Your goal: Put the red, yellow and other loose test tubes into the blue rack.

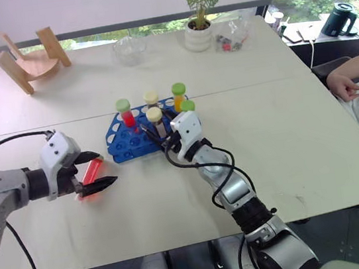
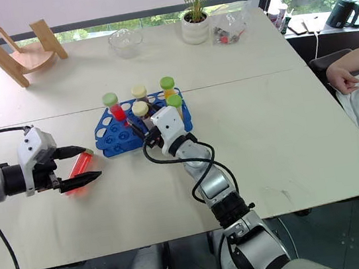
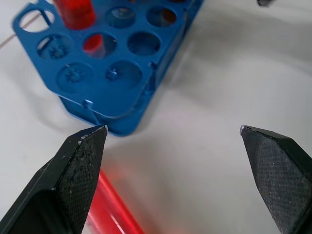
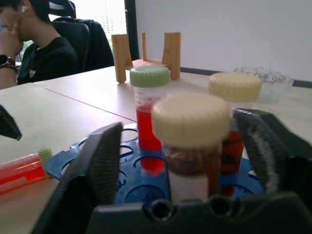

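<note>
The blue rack stands mid-table with several capped tubes upright in it. The right gripper sits at its right end, jaws wide either side of a cream-capped tube (not touching it). Left of the rack, a loose red tube lies on the table between the left gripper's spread fingers

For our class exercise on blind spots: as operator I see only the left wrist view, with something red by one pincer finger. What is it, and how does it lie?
Observer: A red tube lies flat on the table, green cap toward the blue rack.
Operator: Where's the right pincer?
Observer: Open, around a cream-capped tube standing in the rack.
Operator: How many tubes are racked?
Observer: Five.
</note>
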Motion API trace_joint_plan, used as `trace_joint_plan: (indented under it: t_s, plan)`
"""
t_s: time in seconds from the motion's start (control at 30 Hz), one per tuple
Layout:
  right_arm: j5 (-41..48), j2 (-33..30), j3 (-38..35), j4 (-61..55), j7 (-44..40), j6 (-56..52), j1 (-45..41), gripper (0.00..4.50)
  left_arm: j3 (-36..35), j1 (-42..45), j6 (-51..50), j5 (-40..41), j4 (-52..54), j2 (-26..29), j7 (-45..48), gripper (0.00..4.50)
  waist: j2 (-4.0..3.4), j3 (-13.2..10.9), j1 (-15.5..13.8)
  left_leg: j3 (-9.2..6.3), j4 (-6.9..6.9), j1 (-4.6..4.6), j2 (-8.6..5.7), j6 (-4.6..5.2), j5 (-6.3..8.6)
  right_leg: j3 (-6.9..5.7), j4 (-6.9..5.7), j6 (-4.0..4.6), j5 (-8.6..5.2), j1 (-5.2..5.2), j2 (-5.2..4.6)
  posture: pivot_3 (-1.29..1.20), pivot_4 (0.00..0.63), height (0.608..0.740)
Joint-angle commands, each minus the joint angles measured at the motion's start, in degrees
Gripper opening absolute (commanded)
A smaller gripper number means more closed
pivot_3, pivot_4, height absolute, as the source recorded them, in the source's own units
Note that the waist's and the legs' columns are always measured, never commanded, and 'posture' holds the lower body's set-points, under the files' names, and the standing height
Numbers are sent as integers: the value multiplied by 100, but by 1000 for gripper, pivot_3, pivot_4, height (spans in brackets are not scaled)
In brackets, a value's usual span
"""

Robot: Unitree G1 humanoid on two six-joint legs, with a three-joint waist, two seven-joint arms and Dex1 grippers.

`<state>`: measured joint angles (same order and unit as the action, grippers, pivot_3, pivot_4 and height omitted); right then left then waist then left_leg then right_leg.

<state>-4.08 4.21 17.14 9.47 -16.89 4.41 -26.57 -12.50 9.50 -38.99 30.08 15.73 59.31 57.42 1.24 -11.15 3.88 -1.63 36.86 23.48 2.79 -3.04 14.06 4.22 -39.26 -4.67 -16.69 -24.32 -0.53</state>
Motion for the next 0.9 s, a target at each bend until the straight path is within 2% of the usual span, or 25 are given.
trace_joint_plan:
  t_s: [0.03,0.2,0.33,0.4,0.47,0.6,0.73,0.9]
  plan:
    - [300,-174,52,-1158,-438,-407,25,4477,-16,389,-322,-227,-55,398,-183,4500,2,-1,-3,1,1,0,0,0,0,1,0,0,0,0,0,0,150,740]
    - [1311,-1088,-249,-2823,-1517,-1788,-93,4477,387,1368,-1059,-295,-597,1140,83,4500,4,-1,-21,-4,5,3,-4,0,0,-4,0,-2,0,3,-2,0,150,740]
    - [2567,-2146,-633,-3571,-2562,-3177,-512,4477,1421,2611,-2154,-357,-1052,1497,534,4500,2,-2,-26,-3,11,-2,-5,1,0,-7,0,-2,0,10,0,0,150,740]
    - [3194,-2724,-743,-3738,-3157,-3834,-725,4477,2195,3424,-2990,-528,-1388,1411,657,4500,2,-2,-28,-3,10,-3,-5,1,0,-7,0,-2,-1,12,2,0,150,740]
    - [3683,-3141,-753,-3873,-3583,-4310,-877,4477,2907,3966,-3401,-711,-1696,1376,926,4500,3,-2,-30,-11,13,-4,-6,2,0,-11,-1,-2,-1,17,6,0,150,740]
    - [4138,-3777,-671,-4057,-4212,-4705,-888,4477,4069,4845,-4068,-1071,-2486,966,1061,4500,2,-3,-24,-13,10,-3,-5,15,7,-11,-1,-2,-3,15,8,0,150,740]
    - [4169,-3965,-611,-4137,-4250,-4810,-845,4477,4820,5288,-4308,-1281,-3240,500,1182,4500,5,-5,-3,-13,15,3,-5,20,10,-10,-1,-2,-3,8,8,0,150,740]
    - [4019,-3928,-602,-4133,-4021,-4744,-743,4477,5290,5346,-4251,-1456,-3668,28,1169,4500,5,-5,-13,-13,16,5,-5,20,10,-10,-1,-3,-4,7,6,0,150,740]
